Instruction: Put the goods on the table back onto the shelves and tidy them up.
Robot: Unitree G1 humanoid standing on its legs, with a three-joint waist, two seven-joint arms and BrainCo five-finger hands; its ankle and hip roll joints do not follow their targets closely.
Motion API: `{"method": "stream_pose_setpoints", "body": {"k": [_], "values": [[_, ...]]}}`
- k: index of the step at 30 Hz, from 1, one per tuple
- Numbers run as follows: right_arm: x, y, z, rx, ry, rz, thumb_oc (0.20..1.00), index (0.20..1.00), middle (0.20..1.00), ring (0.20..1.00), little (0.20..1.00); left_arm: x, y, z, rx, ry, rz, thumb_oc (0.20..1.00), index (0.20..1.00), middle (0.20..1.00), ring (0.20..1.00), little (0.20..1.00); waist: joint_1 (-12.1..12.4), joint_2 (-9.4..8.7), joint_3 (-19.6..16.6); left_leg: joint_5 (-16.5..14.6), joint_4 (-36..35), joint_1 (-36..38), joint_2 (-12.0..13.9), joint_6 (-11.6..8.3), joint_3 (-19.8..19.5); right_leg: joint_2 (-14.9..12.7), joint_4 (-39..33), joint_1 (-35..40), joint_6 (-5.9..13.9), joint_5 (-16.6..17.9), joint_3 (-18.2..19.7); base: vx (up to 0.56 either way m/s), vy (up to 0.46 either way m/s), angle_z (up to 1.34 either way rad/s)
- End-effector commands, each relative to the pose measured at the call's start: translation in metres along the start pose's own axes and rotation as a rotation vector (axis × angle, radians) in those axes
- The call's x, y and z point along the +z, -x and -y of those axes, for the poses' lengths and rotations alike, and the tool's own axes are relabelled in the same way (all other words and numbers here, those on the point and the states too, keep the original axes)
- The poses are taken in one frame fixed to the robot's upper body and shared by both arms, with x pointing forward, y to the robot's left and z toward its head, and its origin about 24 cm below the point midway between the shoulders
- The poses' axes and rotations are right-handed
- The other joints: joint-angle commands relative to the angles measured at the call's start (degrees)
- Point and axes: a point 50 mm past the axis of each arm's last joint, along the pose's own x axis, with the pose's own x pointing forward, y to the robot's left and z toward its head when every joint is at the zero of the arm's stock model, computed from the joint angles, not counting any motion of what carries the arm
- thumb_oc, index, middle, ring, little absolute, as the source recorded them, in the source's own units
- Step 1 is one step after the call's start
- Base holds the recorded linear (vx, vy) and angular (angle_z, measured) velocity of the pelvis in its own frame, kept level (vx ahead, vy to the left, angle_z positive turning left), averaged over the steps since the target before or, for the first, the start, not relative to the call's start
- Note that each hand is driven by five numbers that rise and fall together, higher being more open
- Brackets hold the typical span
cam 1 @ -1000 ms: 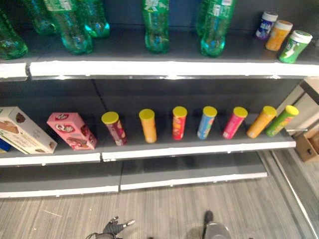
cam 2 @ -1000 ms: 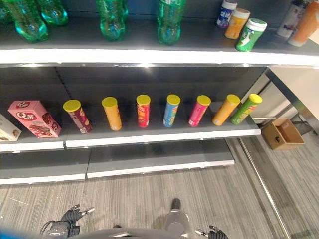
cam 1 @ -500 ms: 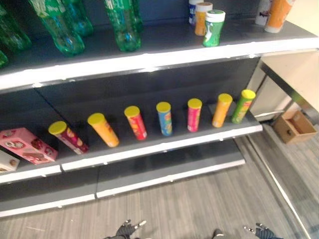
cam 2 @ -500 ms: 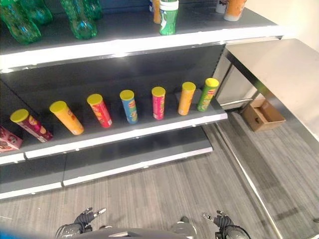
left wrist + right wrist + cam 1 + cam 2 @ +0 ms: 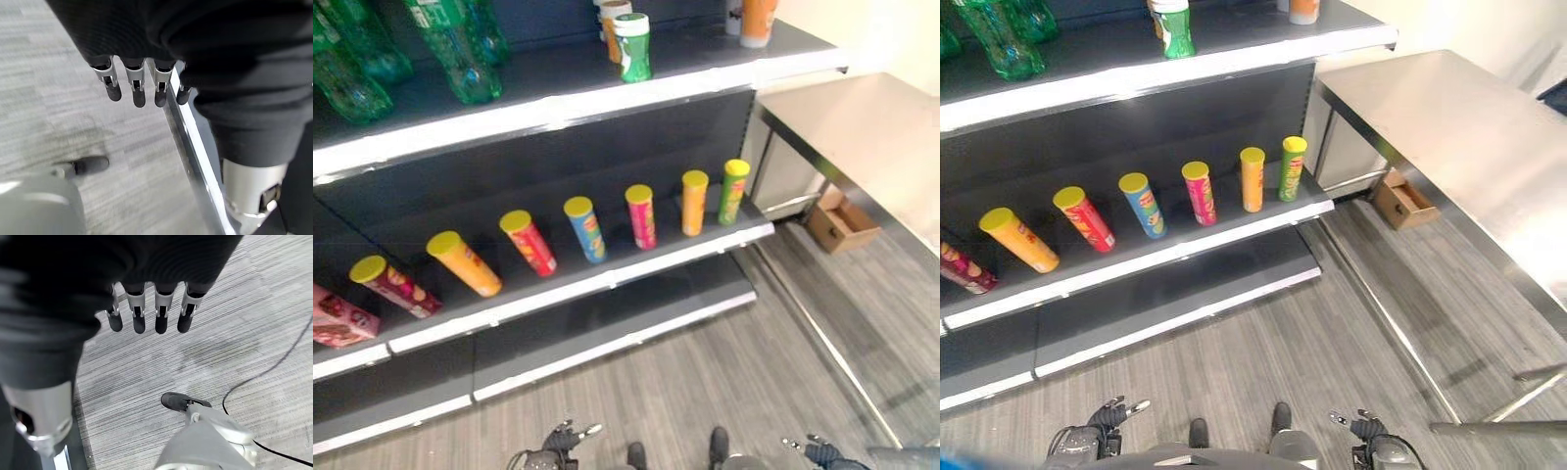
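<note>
Left hand point(image 5: 1102, 423) and right hand point(image 5: 1363, 431) hang low over the grey wood-grain floor point(image 5: 1312, 343), fingers point(image 5: 139, 320) straight and loose, holding nothing (seen in each wrist view). Ahead of both hands, yellow-lidded snack cans point(image 5: 585, 227) stand in a row on the dark middle shelf point(image 5: 607, 279). Off to the right hand's side stands the bare steel table point(image 5: 1449, 147)
</note>
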Motion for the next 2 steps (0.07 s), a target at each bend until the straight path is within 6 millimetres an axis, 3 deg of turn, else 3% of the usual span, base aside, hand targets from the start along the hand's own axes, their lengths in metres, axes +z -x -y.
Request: {"method": "stream_pose_setpoints", "body": {"k": [1, 2], "values": [[0.0161, -0.0025, 0.0089, -0.025, 0.028, 0.033, 1.0, 1.0, 1.0, 1.0, 1.0, 0.0098, -0.001, -0.0107, 0.019, -0.04, 0.04, 1.0, 1.0, 1.0, 1.0, 1.0, 0.39, 0.02, -0.83, -1.85, 2.54, -0.62, 2.75, -3.24, 1.03, -3.06, 5.34, 2.09, 4.89, -6.13, -0.27, 0.04, 0.071, -0.06], [0.0147, -0.0024, 0.0085, -0.024, 0.031, 0.029, 1.0, 1.0, 1.0, 1.0, 1.0, 0.0103, -0.0009, -0.0114, 0.02, -0.04, 0.043, 1.0, 1.0, 1.0, 1.0, 1.0, 0.47, -0.11, -0.94, -2.01, 2.4, -0.37, 2.62, -3.15, 1.12, -3.25, 5.25, 2.19, 5.05, -6.01, -0.22, 0.05, 0.058, -0.05]]}}
